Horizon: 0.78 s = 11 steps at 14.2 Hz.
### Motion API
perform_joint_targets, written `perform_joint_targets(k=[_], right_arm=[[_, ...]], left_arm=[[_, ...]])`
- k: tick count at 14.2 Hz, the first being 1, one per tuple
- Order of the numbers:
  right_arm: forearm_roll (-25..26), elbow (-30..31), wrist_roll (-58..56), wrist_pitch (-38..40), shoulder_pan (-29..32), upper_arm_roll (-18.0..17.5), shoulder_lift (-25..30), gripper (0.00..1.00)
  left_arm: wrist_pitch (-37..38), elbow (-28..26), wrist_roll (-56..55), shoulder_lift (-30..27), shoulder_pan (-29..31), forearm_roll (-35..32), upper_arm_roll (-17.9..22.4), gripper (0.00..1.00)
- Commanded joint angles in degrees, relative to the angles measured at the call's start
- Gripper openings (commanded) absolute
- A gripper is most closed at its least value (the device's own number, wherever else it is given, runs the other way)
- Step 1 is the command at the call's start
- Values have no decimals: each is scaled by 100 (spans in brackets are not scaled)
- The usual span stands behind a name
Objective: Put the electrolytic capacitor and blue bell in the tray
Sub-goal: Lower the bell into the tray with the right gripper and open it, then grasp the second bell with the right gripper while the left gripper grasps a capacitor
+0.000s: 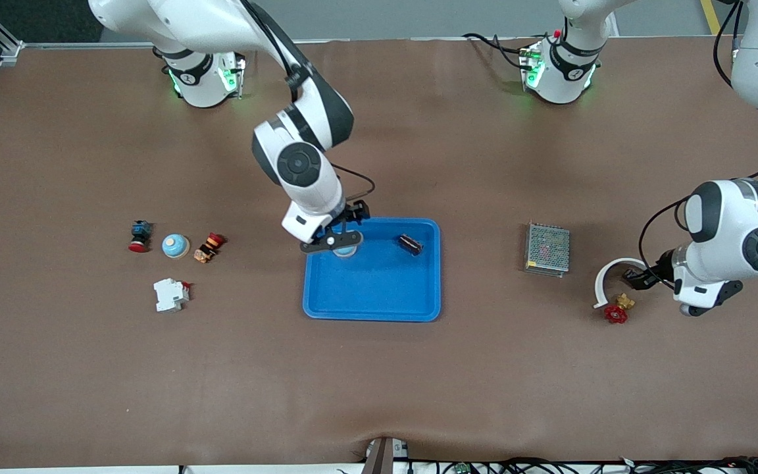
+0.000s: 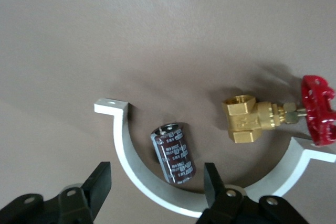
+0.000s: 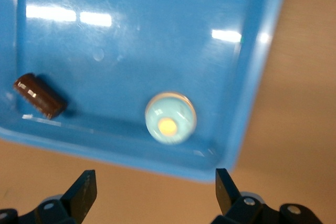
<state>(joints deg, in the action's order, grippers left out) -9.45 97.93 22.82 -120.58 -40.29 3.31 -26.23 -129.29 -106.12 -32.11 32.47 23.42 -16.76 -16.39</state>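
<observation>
The blue tray [image 1: 372,315] lies mid-table. In it rest a dark electrolytic capacitor [image 1: 410,244] [image 3: 40,96] and a pale blue bell [image 1: 347,251] [image 3: 170,117] near the corner toward the right arm's base. My right gripper [image 1: 333,242] [image 3: 156,187] hangs open over that corner, well above the bell, holding nothing. A second capacitor [image 2: 173,153] lies on the table inside a white curved bracket [image 1: 606,280] [image 2: 131,171]. My left gripper [image 1: 635,275] [image 2: 157,184] is low over it, open, fingers either side of its near end and not touching it.
A brass valve with a red handwheel [image 1: 616,313] [image 2: 252,119] sits beside the bracket. A grey mesh box [image 1: 547,249] stands between bracket and tray. Toward the right arm's end lie another blue bell [image 1: 175,246], a red-capped button [image 1: 140,236], an orange-red switch [image 1: 209,247] and a white breaker [image 1: 170,294].
</observation>
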Motion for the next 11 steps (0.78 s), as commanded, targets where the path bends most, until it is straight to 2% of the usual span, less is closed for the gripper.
perform_joint_targets(k=[1,5,11], right_arm=[[354,165,-443,718,328,-58,626,100],[865,183,-1943,1554,960,-58,1189,100],[875,235,-5389,1714,2559,-58,1340,100]], left_arm=[[-193,-155,56,-13,136,-117,-84,80],[-377,-146,47,102,128,-109,-92,79],[-439,-120,82,190,40,-117,-101,68]])
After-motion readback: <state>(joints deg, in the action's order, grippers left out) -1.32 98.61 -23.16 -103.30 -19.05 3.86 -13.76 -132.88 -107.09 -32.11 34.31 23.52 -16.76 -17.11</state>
